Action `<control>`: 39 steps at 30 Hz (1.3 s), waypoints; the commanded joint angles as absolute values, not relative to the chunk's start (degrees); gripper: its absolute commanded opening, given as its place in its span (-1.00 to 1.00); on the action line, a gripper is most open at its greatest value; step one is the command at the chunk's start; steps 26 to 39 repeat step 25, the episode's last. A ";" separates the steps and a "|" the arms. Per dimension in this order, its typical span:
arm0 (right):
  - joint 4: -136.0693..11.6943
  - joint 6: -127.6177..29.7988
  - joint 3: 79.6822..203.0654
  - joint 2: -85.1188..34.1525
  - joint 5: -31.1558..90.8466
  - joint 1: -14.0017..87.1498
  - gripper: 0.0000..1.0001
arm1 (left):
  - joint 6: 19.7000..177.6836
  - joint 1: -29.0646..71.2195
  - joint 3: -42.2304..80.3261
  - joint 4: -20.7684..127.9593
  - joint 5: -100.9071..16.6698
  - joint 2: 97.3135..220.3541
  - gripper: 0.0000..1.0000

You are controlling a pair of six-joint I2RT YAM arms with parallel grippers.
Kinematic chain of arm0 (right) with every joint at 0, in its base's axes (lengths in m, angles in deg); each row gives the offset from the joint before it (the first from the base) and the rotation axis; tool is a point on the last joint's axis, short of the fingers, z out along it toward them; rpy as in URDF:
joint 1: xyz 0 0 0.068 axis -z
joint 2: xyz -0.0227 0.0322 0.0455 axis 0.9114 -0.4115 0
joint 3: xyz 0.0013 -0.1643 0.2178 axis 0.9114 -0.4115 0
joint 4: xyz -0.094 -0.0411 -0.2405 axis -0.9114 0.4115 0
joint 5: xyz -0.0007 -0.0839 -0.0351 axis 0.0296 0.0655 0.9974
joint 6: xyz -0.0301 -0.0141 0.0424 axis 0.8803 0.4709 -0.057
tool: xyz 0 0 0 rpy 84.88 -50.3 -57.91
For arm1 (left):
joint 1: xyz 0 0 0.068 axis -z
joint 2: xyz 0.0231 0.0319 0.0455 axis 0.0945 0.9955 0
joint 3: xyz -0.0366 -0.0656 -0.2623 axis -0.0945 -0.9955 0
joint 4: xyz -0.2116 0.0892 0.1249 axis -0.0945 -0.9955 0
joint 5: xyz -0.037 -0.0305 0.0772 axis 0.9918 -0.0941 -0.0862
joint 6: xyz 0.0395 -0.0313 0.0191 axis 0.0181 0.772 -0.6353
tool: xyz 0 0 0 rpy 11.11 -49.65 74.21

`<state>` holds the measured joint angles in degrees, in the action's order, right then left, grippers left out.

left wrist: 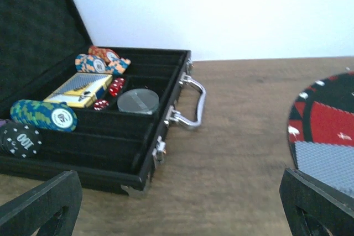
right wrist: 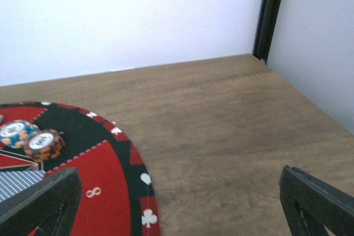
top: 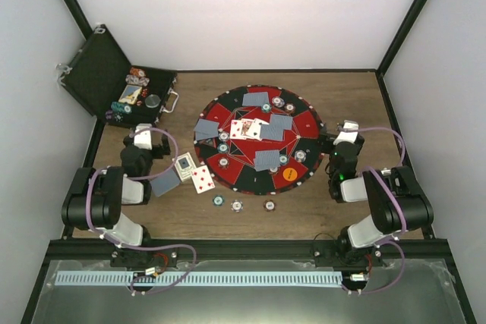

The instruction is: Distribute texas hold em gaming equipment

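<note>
Grey-backed cards (top: 257, 99) and striped chips (top: 279, 102) lie spread around the red-and-black mat (top: 305, 124). Three more chips sit on the table (top: 357, 89) just off its near edge. Distribution appears well advanced. My left claw (top: 141, 131) is spread wide and empty, facing the open case (left wrist: 133, 156), where further chips lie stacked. My right claw (top: 346, 124), likewise apart and empty, hangs beside the mat's right rim. The next move, in my judgement, calls for reaching into the case.

1. Overhead view: bright, even light; the white back wall (top: 243, 13) nearly washes out; shadows around my arms are faint.
2. My left wrist view: soft overall; the open black case (left wrist: 99, 167) is slightly blurred; the wall behind is overexposed.
3. My right wrist view: somewhat crisper; my right fingertips (right wrist: 41, 203) are dark and soft-edged.
</note>
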<state>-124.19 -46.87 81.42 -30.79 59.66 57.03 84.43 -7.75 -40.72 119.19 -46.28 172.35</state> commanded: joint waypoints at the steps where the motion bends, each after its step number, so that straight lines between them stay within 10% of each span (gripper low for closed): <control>1: -130.42 -46.16 80.83 -31.08 46.27 62.43 1.00 | 86.23 -6.70 -36.55 117.91 -52.90 172.76 1.00; 39: -137.43 -45.61 78.22 -32.73 46.13 62.10 1.00 | 86.06 -6.04 -36.75 118.45 -53.81 172.75 1.00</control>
